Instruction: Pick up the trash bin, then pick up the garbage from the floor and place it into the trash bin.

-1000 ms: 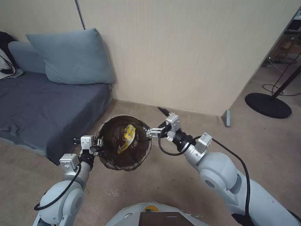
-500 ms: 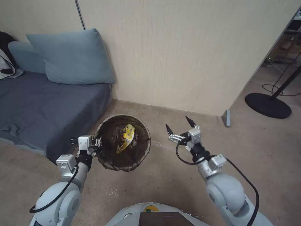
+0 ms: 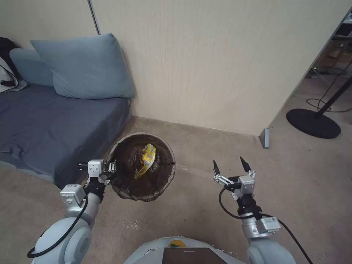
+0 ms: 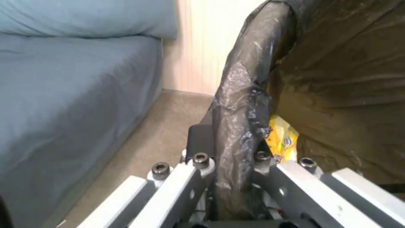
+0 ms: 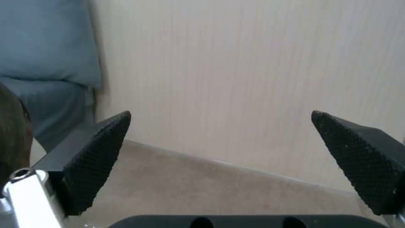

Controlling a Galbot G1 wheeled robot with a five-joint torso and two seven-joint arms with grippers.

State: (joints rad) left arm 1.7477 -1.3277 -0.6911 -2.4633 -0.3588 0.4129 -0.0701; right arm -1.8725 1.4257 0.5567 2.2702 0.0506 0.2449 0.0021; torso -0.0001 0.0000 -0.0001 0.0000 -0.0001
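Trash bin (image 3: 143, 190) stands on the floor near the bed's corner, its bag-lined rim pinched by the left gripper (image 3: 112, 169). A yellow wrapper (image 3: 145, 160) lies inside the bin; its print is too small to read. The right gripper (image 3: 230, 169) hovers over bare carpet to the bin's right, fingers spread, holding nothing. Judging by this, one piece is binned and the next move calls for finding more garbage on the floor.

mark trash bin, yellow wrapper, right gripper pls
trash bin (image 3: 141, 196): head view, near rim with bag folded over.
yellow wrapper (image 3: 146, 159): head view, middle of packet inside bin.
right gripper (image 3: 230, 167): head view, midway between open fingertips.
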